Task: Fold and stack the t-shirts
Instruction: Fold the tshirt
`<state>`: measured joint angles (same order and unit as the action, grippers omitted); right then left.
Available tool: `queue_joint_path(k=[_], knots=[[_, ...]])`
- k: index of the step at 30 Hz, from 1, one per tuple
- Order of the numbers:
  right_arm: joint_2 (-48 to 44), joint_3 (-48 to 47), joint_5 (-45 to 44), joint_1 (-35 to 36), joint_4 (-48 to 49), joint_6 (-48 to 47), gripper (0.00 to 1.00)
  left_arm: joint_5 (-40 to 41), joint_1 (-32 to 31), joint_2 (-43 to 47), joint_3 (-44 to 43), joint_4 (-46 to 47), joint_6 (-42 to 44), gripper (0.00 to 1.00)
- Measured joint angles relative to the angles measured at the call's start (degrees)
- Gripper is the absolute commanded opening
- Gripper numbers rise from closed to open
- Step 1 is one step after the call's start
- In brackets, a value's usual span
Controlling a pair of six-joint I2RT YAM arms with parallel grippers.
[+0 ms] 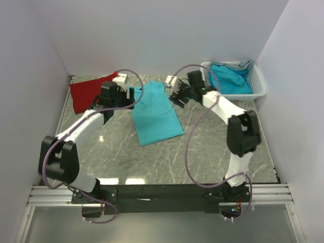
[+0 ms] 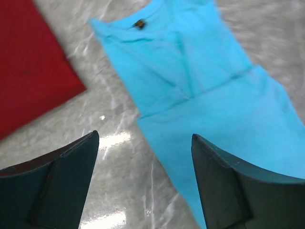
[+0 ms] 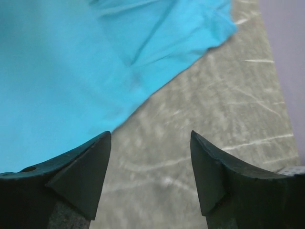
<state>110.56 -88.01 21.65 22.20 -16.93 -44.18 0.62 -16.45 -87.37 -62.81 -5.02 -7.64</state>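
A turquoise t-shirt lies flat in a long narrow fold at the table's middle, collar toward the back. In the left wrist view this shirt shows a small dark collar mark. At the back left rests a folded red t-shirt, seen also as the red t-shirt. My left gripper hovers open at the turquoise shirt's left edge, holding nothing. Open too, my right gripper hangs at the shirt's right edge over bare table, the turquoise cloth to its left.
A white slatted basket stands at the back right with more turquoise cloth bunched inside. White walls close in the left, back and right sides. The grey marbled table lies bare in front of the shirt.
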Motion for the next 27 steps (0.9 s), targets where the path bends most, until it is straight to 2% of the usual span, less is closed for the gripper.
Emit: queue_joint_path(k=[3, 7, 10, 13, 15, 19, 22, 27], knots=[[-8.5, 7.74, 9.44, -3.26, -4.07, -8.22, 0.81, -6.03, -0.33, 5.27, 4.44, 1.84, 4.74, 0.83], [-18.34, 17.03, 16.06, -3.13, -9.55, -21.0, 0.81, -11.87, -2.82, 11.52, 12.55, 4.31, 11.32, 0.82], [-21.38, 21.79, 18.29, -2.03, -13.4, -28.5, 0.81, -13.4, -9.25, 17.9, 21.14, 4.87, 19.87, 0.8], [-21.68, 25.29, 18.32, -1.81, -14.97, -32.96, 0.81, -14.86, -17.66, 24.39, 29.64, 4.31, 28.76, 0.79], [-21.66, 27.5, 17.53, -1.66, -15.26, -34.88, 0.81, -15.02, -21.09, 26.58, 33.22, 4.26, 32.68, 0.79], [-21.62, 29.09, 15.54, -0.98, -14.86, -36.3, 0.8, -13.84, -23.06, 24.83, 34.73, 4.39, 36.89, 0.75], [-21.53, 29.14, 14.84, -0.37, -14.12, -36.48, 0.8, -12.66, -23.63, 19.87, 34.32, 5.46, 38.38, 0.73], [-21.27, 29.2, 14.12, 0.31, -13.14, -36.48, 0.8, -9.16, -24.09, 10.86, 32.98, 6.14, 40.09, 0.61]])
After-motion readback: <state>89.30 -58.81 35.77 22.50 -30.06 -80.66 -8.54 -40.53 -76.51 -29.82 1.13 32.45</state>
